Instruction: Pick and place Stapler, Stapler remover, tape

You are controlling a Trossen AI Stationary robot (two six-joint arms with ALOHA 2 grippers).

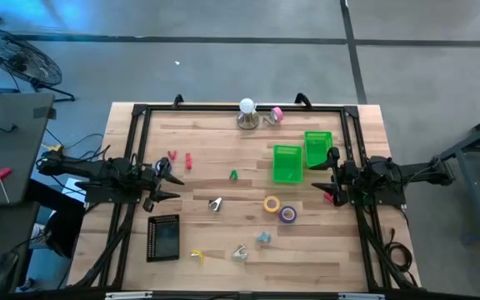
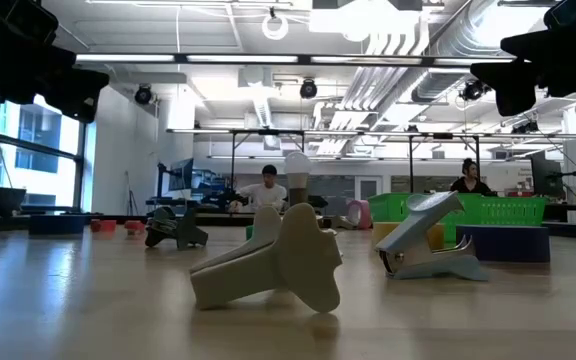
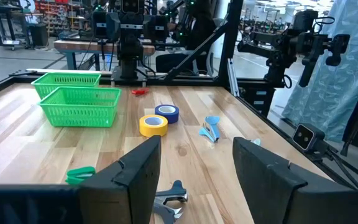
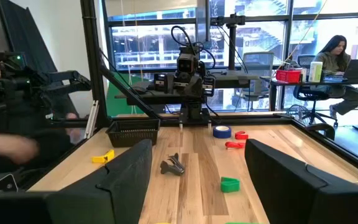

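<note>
While the left gripper (image 1: 163, 182) waits open, a dark staple remover (image 1: 215, 204) lies just ahead of it; yellow tape (image 1: 272, 202) and purple tape (image 1: 287, 214) sit nearer the open right gripper (image 1: 330, 173).

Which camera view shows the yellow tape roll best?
The left wrist view: the yellow tape roll lies unobstructed on the table, touching the blue roll. The high view shows it only small; the low and right wrist views do not clearly show it.

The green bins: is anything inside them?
Both green bins look empty from above and through their mesh. The yellow tape roll lies outside on the table.
</note>
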